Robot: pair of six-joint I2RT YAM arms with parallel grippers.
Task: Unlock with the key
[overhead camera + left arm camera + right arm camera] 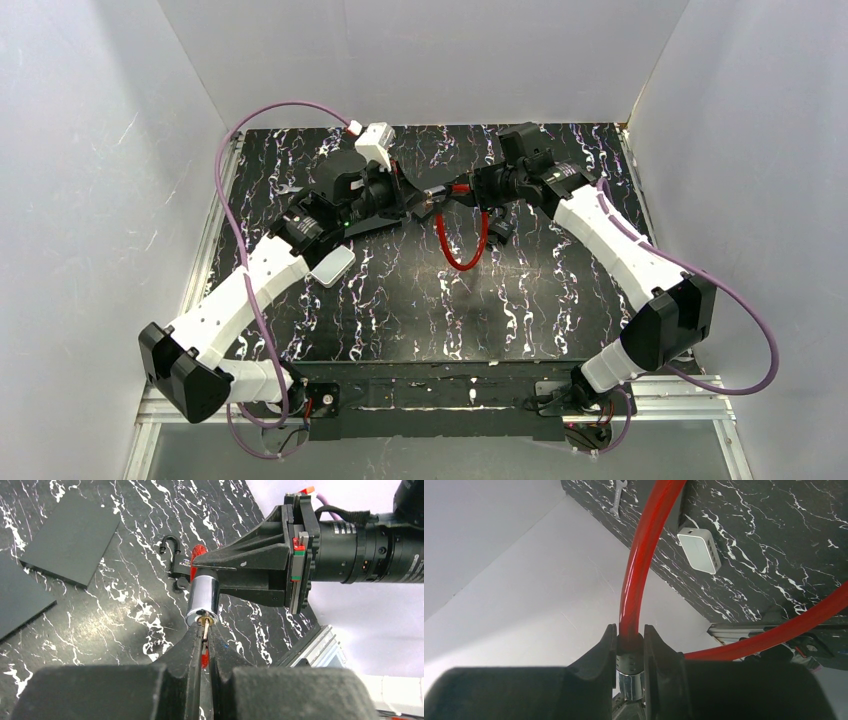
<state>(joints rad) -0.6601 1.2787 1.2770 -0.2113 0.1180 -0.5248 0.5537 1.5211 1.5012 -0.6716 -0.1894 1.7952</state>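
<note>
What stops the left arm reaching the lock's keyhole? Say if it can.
Likely yes, nothing intervenes: the left gripper has the key at the keyhole of the lock cylinder, which the right gripper holds.

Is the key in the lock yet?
In, at least its tip: the key, pinched in the left gripper, enters the brass keyhole of the chrome lock.

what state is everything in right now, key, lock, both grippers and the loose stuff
key: pinched in the left gripper, tip at the keyhole
lock: held off the table; locked or not, cannot tell
red cable: hanging in a loop from the lock
left gripper: shut on the key
right gripper: shut on the lock
white box: lying flat on the table, untouched
wrench: lying flat on the table, untouched
</note>
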